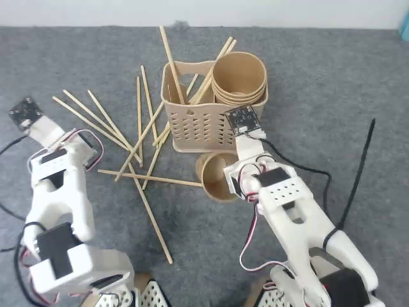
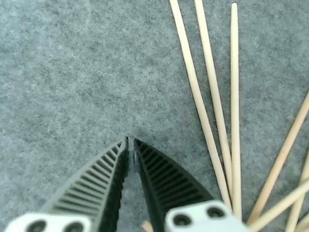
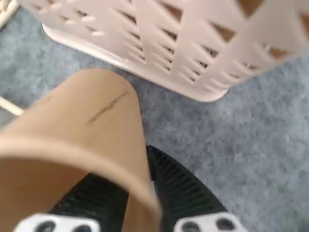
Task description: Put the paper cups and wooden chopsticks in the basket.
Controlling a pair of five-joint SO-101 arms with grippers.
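A grey, felt-like covering spreads over the whole bench (image 1: 358,77). At mid-scene a paper cup (image 1: 217,176) lies tilted on its side, its open mouth turned up and to the near right, just on the near side of the basket (image 1: 192,125). Whether cup and basket touch cannot be told.

The right arm (image 1: 287,192) comes in from the near right. Its jaws pinch the cup's wall at the rim, one jaw inside the mouth and the other outside. In the right wrist view the cup (image 3: 82,125) points its base towards the slotted wall of the basket (image 3: 159,53).

The basket stands upright, pale beige with a central handle. Its right part holds a nested stack of paper cups (image 1: 238,77), mouths up. Several wooden chopsticks (image 1: 192,73) stand slanted in its left part, their ends rising above the rim.

Loose chopsticks (image 1: 137,137) lie fanned and crossed on the bench to the left of the basket, some leaning against its left wall. One chopstick (image 1: 150,178) lies crosswise with its right end at the held cup. Another runs towards the near edge.

The left arm (image 1: 61,185) stands at the near left, well apart from the basket. Its jaws are pressed together with nothing between them, above bare covering, with three chopsticks (image 2: 212,96) lying just beside them.
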